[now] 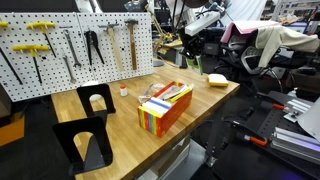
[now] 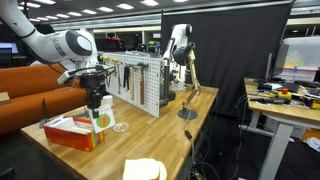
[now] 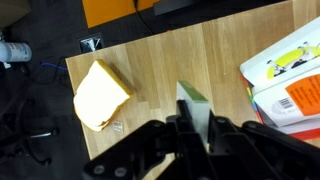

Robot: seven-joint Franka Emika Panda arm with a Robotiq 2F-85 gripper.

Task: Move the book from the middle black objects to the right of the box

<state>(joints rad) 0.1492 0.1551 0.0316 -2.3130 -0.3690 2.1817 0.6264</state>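
Note:
My gripper [image 3: 195,132] is shut on a thin book with a green edge [image 3: 192,100], held upright over the wooden bench. In an exterior view the gripper [image 2: 96,106] hangs beside the orange box [image 2: 72,133] with the book [image 2: 101,122] at the box's end. The box [image 1: 168,108] holds several colourful books and also shows in the wrist view [image 3: 292,85]. Two black bookends [image 1: 95,97] [image 1: 86,140] stand on the bench near the pegboard. I can make out the gripper in that exterior view.
A slice of bread [image 3: 100,95] lies on the bench near its end and shows in both exterior views [image 1: 217,80] [image 2: 146,170]. A small white bottle [image 1: 124,90] stands by the tool pegboard [image 1: 75,45]. The bench edge [image 3: 75,70] is close.

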